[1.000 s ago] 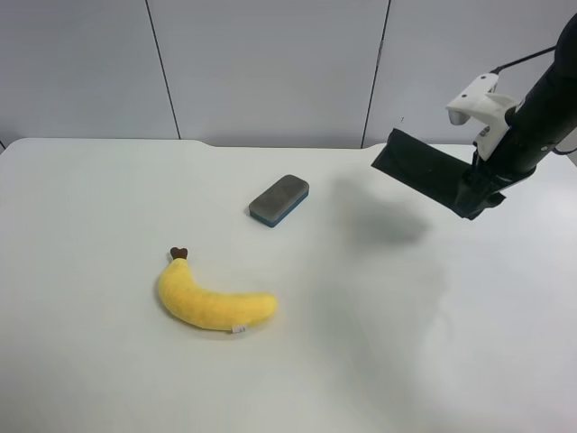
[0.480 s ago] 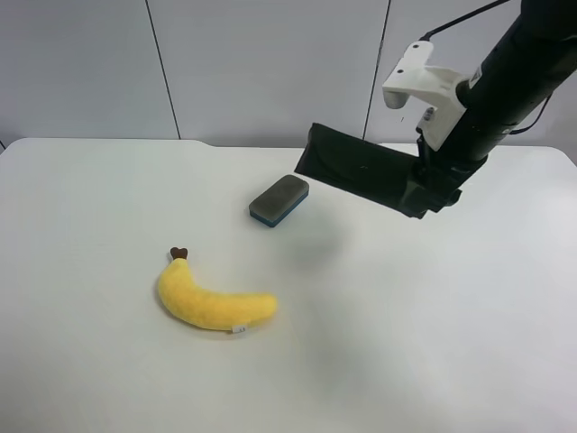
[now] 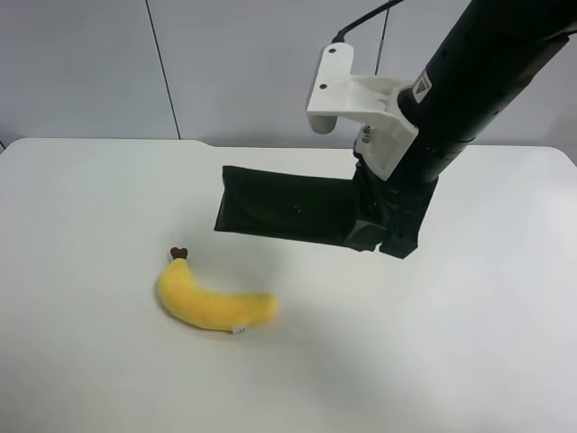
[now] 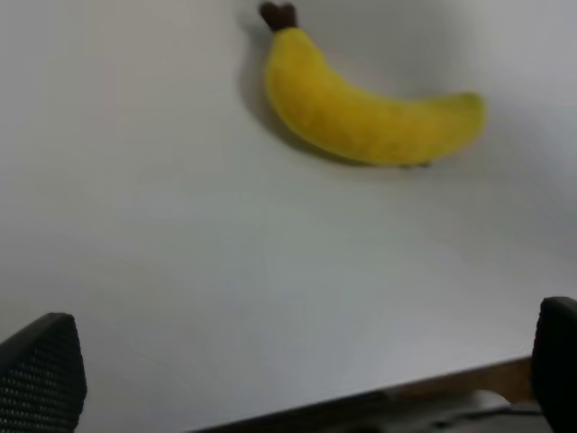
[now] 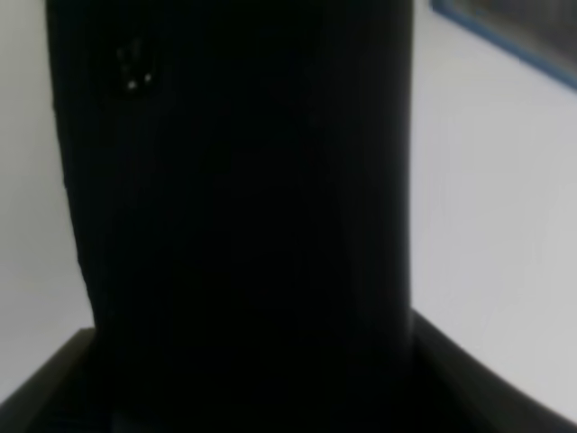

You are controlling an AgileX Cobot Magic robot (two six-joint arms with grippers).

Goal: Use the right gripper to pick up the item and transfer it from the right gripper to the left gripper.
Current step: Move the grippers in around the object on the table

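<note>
The item, a flat blackish-green case (image 3: 288, 212), hangs level in the air above the table, held at one end by my right gripper (image 3: 383, 230), which is shut on it. In the right wrist view the case (image 5: 234, 198) fills most of the picture, with its small snap near one corner. The black right arm with its white wrist bracket (image 3: 356, 99) reaches in from the exterior high view's upper right. My left gripper (image 4: 297, 379) shows only in the left wrist view, open and empty, its fingertips (image 4: 41, 370) wide apart, well above the table and short of the banana.
A yellow plush banana (image 3: 214, 302) lies on the white table (image 3: 90, 207), below and to the view's left of the case; it also shows in the left wrist view (image 4: 370, 104). A corner of the grey block with blue base (image 5: 514, 27) shows past the case.
My right arm has swung from the exterior high view's right edge toward the middle, carrying the case. The case now hides the grey block in that view.
</note>
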